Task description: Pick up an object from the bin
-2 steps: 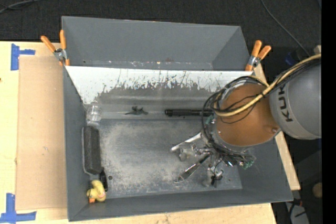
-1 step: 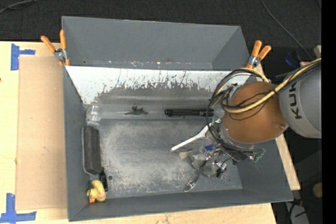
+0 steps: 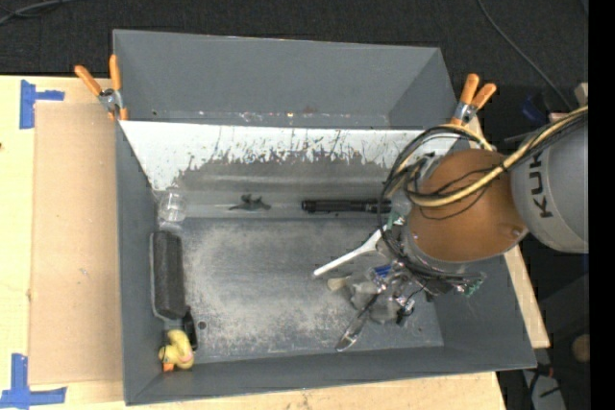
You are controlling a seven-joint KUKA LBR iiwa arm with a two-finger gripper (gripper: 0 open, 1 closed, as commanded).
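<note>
My gripper (image 3: 396,295) hangs low over the right front part of the bin, partly hidden under the arm's orange cover. Right beneath it lies a small cluster of grey, white and bluish bits (image 3: 365,287), too jumbled to tell apart. From that cluster a white plastic utensil (image 3: 344,260) juts out to the upper left. A thin metal piece (image 3: 352,332) lies just in front of the gripper, toward the bin's near wall. Whether anything is held I cannot see.
A black marker (image 3: 341,205) lies along the far edge of the floor, with a small black scrap (image 3: 252,202) to its left. A long dark object (image 3: 168,274) runs along the left wall, a yellow toy (image 3: 176,350) in the front left corner, a clear piece (image 3: 171,206) at the back left.
</note>
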